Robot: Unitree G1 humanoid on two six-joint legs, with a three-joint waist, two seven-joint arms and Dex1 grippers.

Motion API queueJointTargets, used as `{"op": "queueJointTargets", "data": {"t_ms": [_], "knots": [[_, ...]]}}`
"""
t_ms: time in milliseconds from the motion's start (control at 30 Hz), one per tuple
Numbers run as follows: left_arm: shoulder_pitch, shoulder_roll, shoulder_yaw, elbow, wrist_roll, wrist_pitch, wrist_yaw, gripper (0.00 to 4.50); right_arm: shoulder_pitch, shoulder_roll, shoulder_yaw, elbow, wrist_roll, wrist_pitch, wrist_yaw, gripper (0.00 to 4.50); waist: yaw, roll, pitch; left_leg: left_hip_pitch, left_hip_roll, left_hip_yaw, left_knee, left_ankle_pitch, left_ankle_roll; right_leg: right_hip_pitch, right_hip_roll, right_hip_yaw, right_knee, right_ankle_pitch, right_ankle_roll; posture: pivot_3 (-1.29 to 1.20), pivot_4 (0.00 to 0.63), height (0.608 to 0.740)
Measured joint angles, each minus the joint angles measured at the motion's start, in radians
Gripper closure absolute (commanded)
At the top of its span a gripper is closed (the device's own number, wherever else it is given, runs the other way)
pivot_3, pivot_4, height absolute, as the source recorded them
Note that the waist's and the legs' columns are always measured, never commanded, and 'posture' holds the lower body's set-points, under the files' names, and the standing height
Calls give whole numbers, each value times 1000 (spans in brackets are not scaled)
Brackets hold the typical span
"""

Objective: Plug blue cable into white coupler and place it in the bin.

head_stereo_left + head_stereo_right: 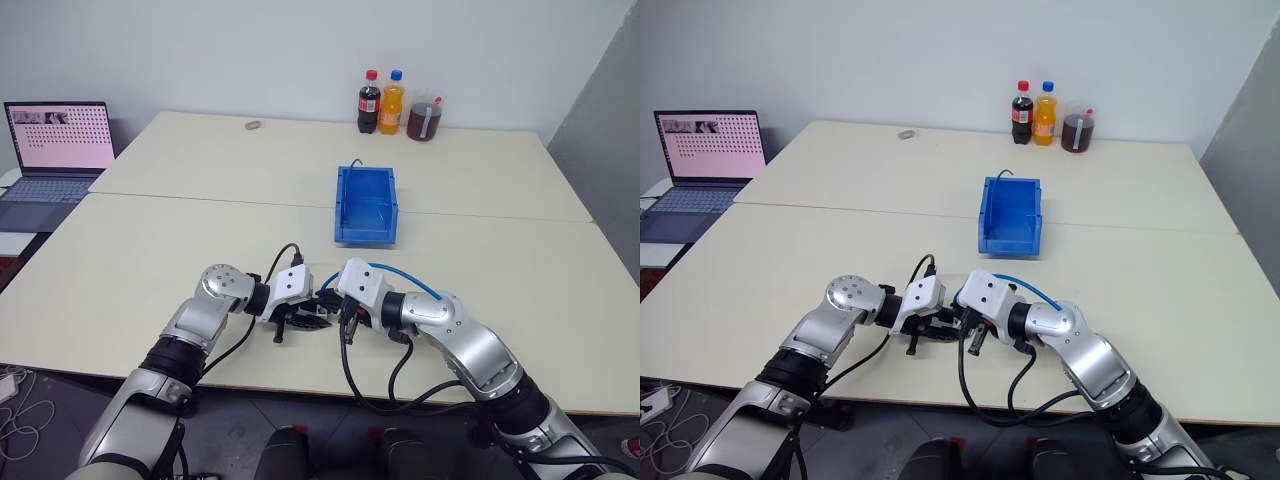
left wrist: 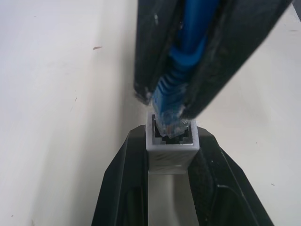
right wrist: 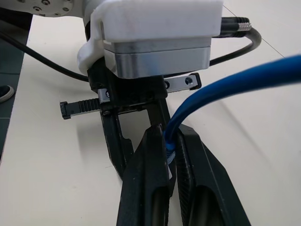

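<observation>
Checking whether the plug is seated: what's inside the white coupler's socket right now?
The blue cable has its plug tip just entering the white coupler; how deep it sits is hidden by the socket walls.

Table (image 1: 150, 270): smooth, matt cream laminate. Bin (image 1: 366, 208): glossy moulded blue plastic. Blue cable (image 3: 225, 84): smooth rubbery jacket with slight sheen; its plug boot is ribbed. White coupler (image 2: 170, 148): matt white plastic. Left pincer (image 2: 171, 188) and right pincer (image 3: 171, 183): matt black, finely textured plastic fingers. Wrist housings: white plastic and brushed metal.
</observation>
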Motion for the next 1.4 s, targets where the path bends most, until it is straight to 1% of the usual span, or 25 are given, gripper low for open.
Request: {"op": "queueJointTargets", "data": {"t_ms": [100, 433, 633, 933, 1400], "knots": [[2, -3, 0, 4, 0, 3, 8, 3715, 5, 9, 1, 0, 0, 11, -22, 4500, 0, 0, 0, 5, 0, 1, -1, 0, 0, 1, 0, 1, -1, -1, -1, 0, 150, 740], [2, -14, 2, 8, 0, 9, 26, 3715, 7, 42, 3, -3, -2, 50, -73, 4500, 0, 0, 0, 5, 0, 2, -1, 0, 0, 1, 0, 3, -1, -1, -1, 0, 150, 740], [2, -22, 7, 19, -9, 20, 30, 3715, 14, 42, 10, -6, -18, 48, -90, 4500, 0, 0, -1, 5, 0, 3, -1, 0, 0, 1, -1, 3, -2, -1, -1, 0, 150, 740], [-5, -28, 8, 34, -17, 22, 29, 3715, 67, 21, 14, -25, -34, 19, -108, 4500, 0, -1, -1, 5, 2, 3, -2, 0, 0, 3, -1, 4, -8, -1, -1, 0, 150, 740], [-10, -29, 7, 44, -22, 19, 26, 3715, 70, 21, 22, -31, -35, 22, -125, 4500, -1, -1, -1, 5, 3, 3, -4, 0, 0, 2, -3, 5, -8, -1, -1, 0, 150, 740]]}}
